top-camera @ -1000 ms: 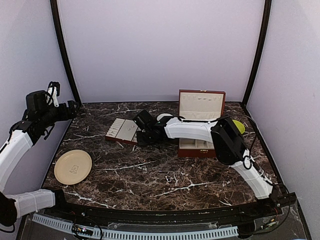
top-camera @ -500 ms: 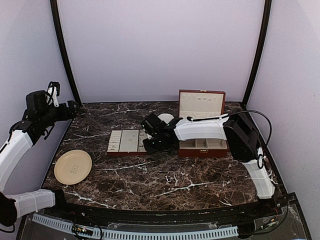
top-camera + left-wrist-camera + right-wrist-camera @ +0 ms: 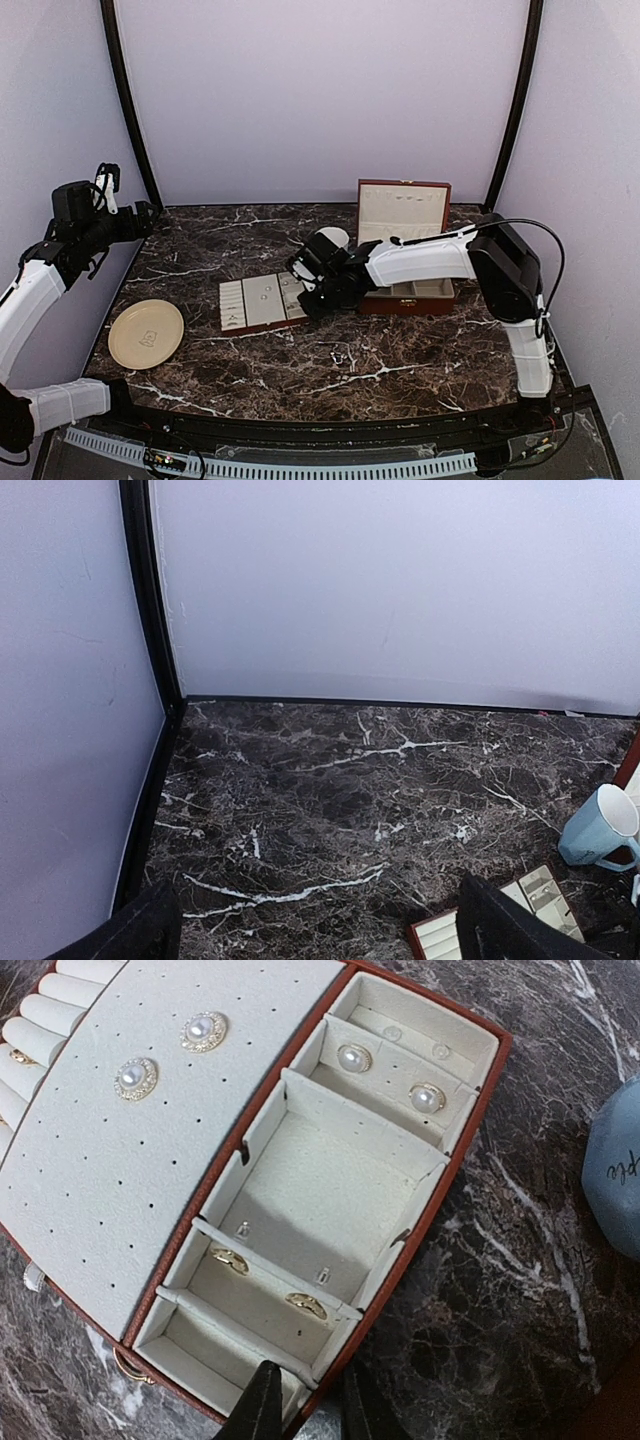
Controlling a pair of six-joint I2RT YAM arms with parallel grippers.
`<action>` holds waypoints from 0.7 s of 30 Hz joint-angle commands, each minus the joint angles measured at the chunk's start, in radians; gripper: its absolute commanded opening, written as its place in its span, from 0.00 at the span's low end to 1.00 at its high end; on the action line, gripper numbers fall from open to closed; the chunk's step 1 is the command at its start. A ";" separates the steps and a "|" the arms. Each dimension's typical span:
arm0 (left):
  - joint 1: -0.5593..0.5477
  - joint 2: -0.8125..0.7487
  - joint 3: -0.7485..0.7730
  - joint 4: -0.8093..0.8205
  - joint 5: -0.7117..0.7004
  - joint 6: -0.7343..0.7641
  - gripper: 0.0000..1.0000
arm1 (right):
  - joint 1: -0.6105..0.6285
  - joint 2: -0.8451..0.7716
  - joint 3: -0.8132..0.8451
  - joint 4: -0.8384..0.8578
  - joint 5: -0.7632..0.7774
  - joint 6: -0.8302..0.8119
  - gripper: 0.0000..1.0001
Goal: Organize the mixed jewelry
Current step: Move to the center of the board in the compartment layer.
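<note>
**A:** Where does the mixed jewelry lie?

**B:** Some of it sits in the tray [image 3: 120, 1210], mid-table in the overhead view. There are pearl studs [image 3: 203, 1031] on the perforated pad and gold rings [image 3: 230, 1258] in a compartment low in the wrist frame.

**A:** And from the right hand [image 3: 308, 1385]?

**B:** The pieces lie straight ahead of it, up-frame. Its fingers [image 3: 262, 1400] are pinched on the tray's end wall, one inside the rim and one outside. In the overhead view the tray's long axis runs left to right. The hand is at its right end, with the box [image 3: 404, 215] just to the hand's right.

**A:** Which arm is nearer?

**B:** The right arm, clearly. The left hand [image 3: 318, 890] hangs spread wide and empty at the frame's left edge, well apart. Any next move is probably the right arm's.
</note>
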 commanded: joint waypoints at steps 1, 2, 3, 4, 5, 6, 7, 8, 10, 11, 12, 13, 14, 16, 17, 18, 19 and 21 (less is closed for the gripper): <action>-0.002 -0.003 -0.005 0.007 0.004 0.014 0.98 | 0.011 -0.063 -0.054 0.012 -0.051 -0.094 0.21; -0.002 -0.002 -0.006 0.009 0.005 0.014 0.98 | 0.011 -0.071 -0.063 0.012 -0.056 -0.103 0.21; -0.002 -0.001 -0.007 0.010 0.006 0.014 0.98 | 0.011 -0.076 -0.070 0.012 -0.059 -0.111 0.21; -0.002 0.000 -0.008 0.010 0.009 0.014 0.98 | 0.011 -0.083 -0.076 0.013 -0.063 -0.120 0.21; -0.002 0.000 -0.008 0.010 0.011 0.014 0.98 | 0.011 -0.090 -0.084 0.016 -0.066 -0.127 0.21; -0.002 0.001 -0.008 0.011 0.013 0.014 0.98 | 0.013 -0.096 -0.090 0.021 -0.080 -0.138 0.21; -0.002 0.002 -0.010 0.011 0.014 0.014 0.98 | 0.013 -0.104 -0.097 0.026 -0.106 -0.147 0.21; -0.002 0.003 -0.010 0.013 0.016 0.014 0.98 | 0.013 -0.110 -0.104 0.033 -0.121 -0.154 0.21; -0.003 0.005 -0.010 0.014 0.020 0.013 0.98 | 0.015 -0.124 -0.115 0.044 -0.150 -0.175 0.21; -0.003 0.006 -0.011 0.014 0.020 0.014 0.98 | 0.016 -0.129 -0.120 0.048 -0.159 -0.185 0.21; -0.003 0.007 -0.011 0.015 0.022 0.014 0.98 | 0.017 -0.134 -0.121 0.049 -0.163 -0.194 0.21; -0.003 0.008 -0.011 0.015 0.022 0.014 0.98 | 0.017 -0.137 -0.124 0.049 -0.169 -0.205 0.21; -0.002 0.009 -0.011 0.015 0.022 0.014 0.98 | 0.017 -0.140 -0.124 0.047 -0.172 -0.216 0.21; -0.002 0.012 -0.011 0.017 0.022 0.014 0.98 | 0.017 -0.142 -0.120 0.036 -0.170 -0.233 0.21; -0.002 0.013 -0.011 0.016 0.022 0.014 0.98 | 0.017 -0.142 -0.116 0.028 -0.170 -0.234 0.21; -0.002 0.015 -0.011 0.016 0.021 0.014 0.98 | 0.017 -0.146 -0.115 0.026 -0.168 -0.257 0.21; -0.002 0.015 -0.011 0.016 0.022 0.014 0.98 | 0.017 -0.149 -0.114 0.027 -0.165 -0.263 0.22; -0.002 0.016 -0.011 0.016 0.022 0.014 0.98 | 0.015 -0.157 -0.110 0.032 -0.155 -0.258 0.25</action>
